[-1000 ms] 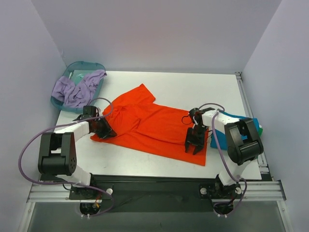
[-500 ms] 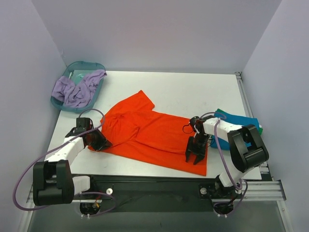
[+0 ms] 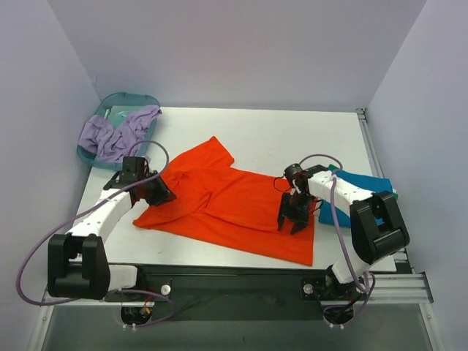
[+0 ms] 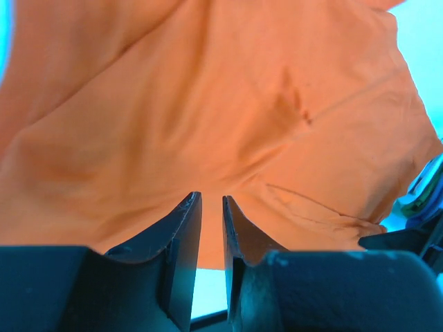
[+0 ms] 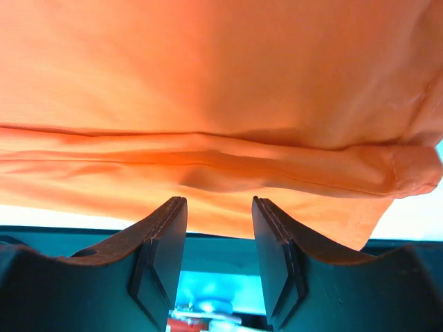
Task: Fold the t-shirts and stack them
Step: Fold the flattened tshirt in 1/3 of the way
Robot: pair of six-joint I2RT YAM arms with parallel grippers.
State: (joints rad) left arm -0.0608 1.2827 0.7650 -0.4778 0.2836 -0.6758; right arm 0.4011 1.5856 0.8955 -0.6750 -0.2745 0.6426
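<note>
Across the middle of the white table (image 3: 292,139) lies one orange-red t-shirt (image 3: 227,201), spread mostly flat and slantwise, one sleeve pointing toward the back and its hem toward the near right corner. Two more t-shirts sit at the right edge: a folded teal-blue one (image 3: 362,186), and a green one (image 3: 394,195) of which only a sliver shows beyond it. That makes three shirts in sight.

Two grippers work the orange shirt. The left gripper (image 3: 165,196) is at its wrinkled left shoulder. In the wrist view its fingers (image 4: 181,235) leave only a narrow slit with orange cloth behind it, and I cannot tell whether cloth is pinched. The right gripper (image 3: 291,227) stands over the hem side, near the teal-blue shirt; its fingers (image 5: 163,235) are clearly apart, and a folded ridge of cloth runs past the tips.

One translucent teal basin (image 3: 128,97) sits at the back left corner, half off the table, with a heap of lilac cloth (image 3: 110,139) in it; how many pieces I cannot tell.

Walls close in left, back and right. The folded pair crowds the right arm's elbow. Bare table shows behind the orange shirt and in a strip along the near edge.
</note>
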